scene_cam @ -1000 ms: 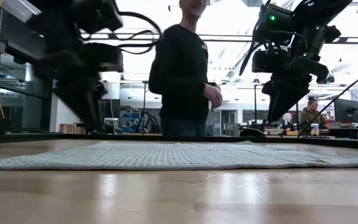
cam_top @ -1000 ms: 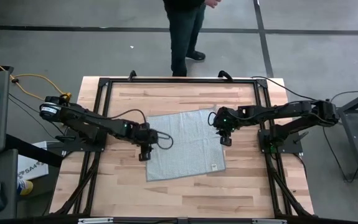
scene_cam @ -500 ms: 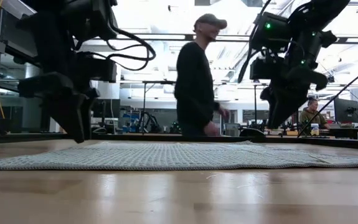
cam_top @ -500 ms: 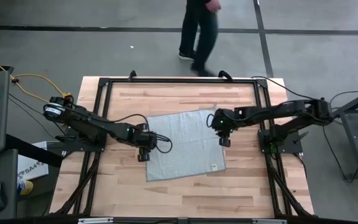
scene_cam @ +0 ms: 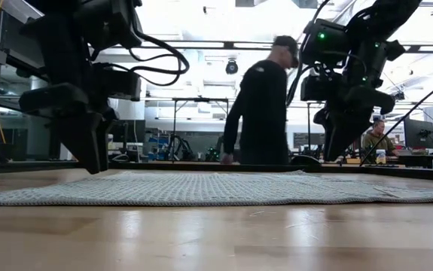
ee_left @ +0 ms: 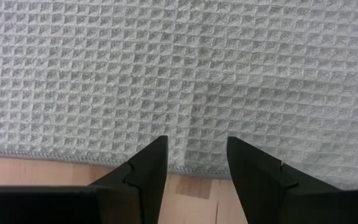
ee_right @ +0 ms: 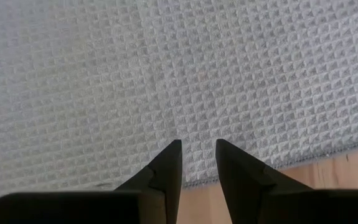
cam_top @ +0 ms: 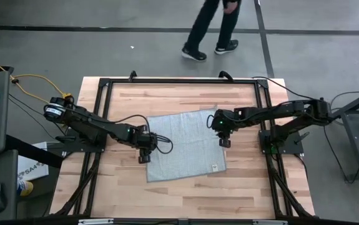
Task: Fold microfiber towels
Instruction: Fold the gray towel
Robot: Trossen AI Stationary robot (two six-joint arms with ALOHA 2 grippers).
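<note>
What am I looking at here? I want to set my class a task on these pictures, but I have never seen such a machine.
Two dark robot arms work at a wooden table. One picture looks straight down, one looks level across the tabletop, and two come from cameras on the arms' wrists. A light grey towel lies flat, unfolded. The left gripper hangs over its left edge, the right gripper over its right edge. Both have their jaws open just above the cloth; nothing is held. A person walks past behind the table.
</note>
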